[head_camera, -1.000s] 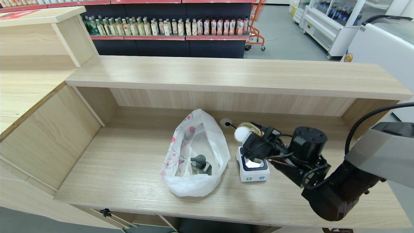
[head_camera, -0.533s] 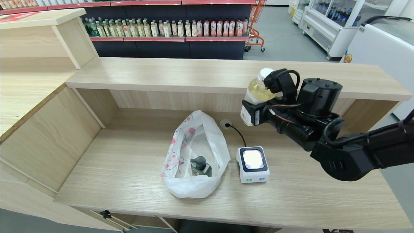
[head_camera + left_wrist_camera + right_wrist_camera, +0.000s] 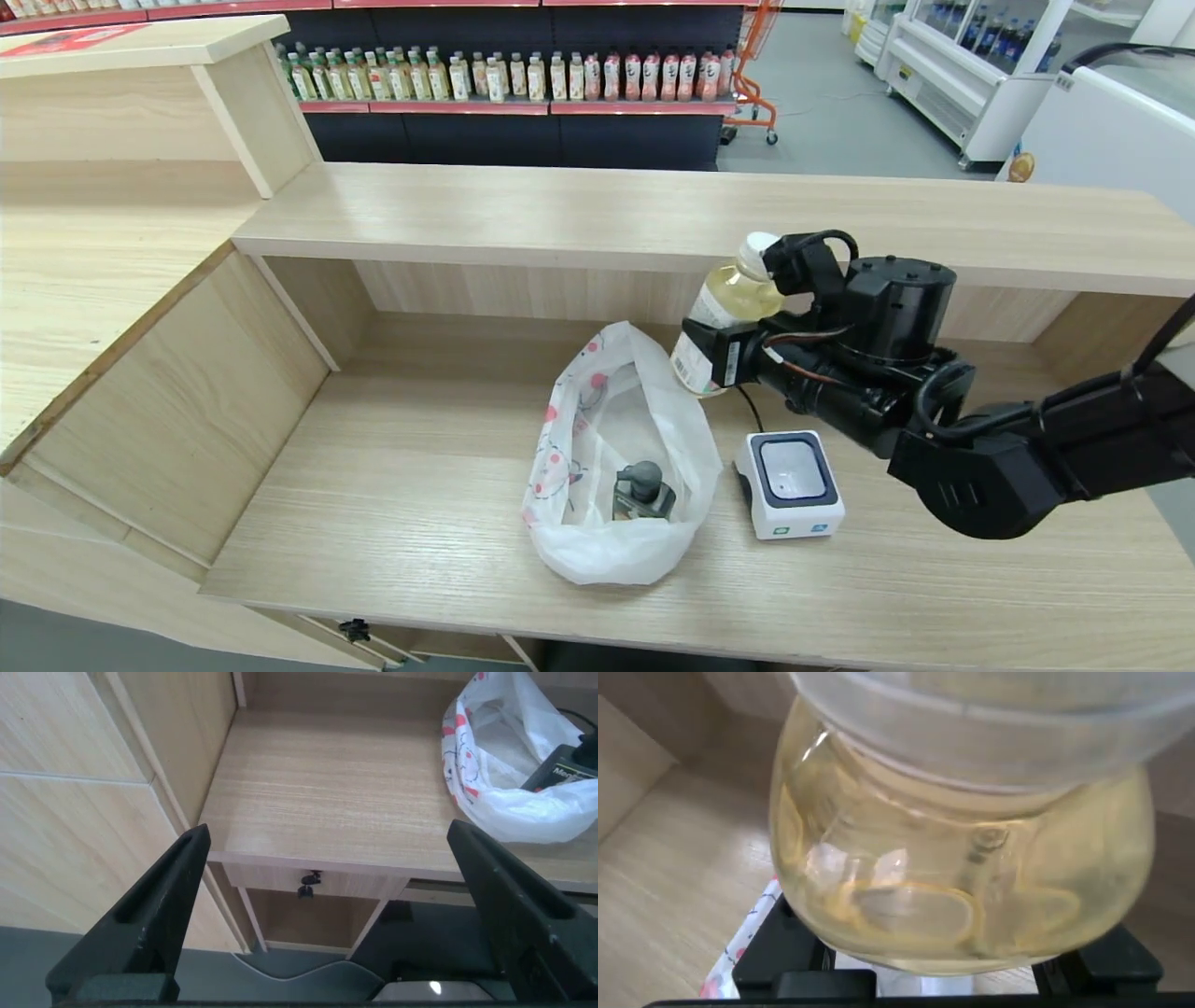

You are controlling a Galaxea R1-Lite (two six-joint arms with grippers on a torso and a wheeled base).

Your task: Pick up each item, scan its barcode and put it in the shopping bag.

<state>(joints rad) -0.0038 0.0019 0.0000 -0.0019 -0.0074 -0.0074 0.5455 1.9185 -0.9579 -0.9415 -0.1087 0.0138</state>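
Item: bottle (image 3: pixel 738 297) of pale liquid, tilted, clamped between right gripper (image 3: pixel 717 353) fingers; it hung just above the shopping bag (image 3: pixel 565 439) rim, beside the scanner (image 3: pixel 791 471). Left gripper (image 3: pixel 327 917): fingers apart, empty. Hazard: released off-centre, it could catch the limp rim and collapse the bag.

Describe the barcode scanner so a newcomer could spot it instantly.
Start at the light wooden counter and find the white plastic shopping bag with red print on its lower surface. Just to the bag's right sits a small white boxy scanner. It alone is a rigid cube with a dark-framed window on top.
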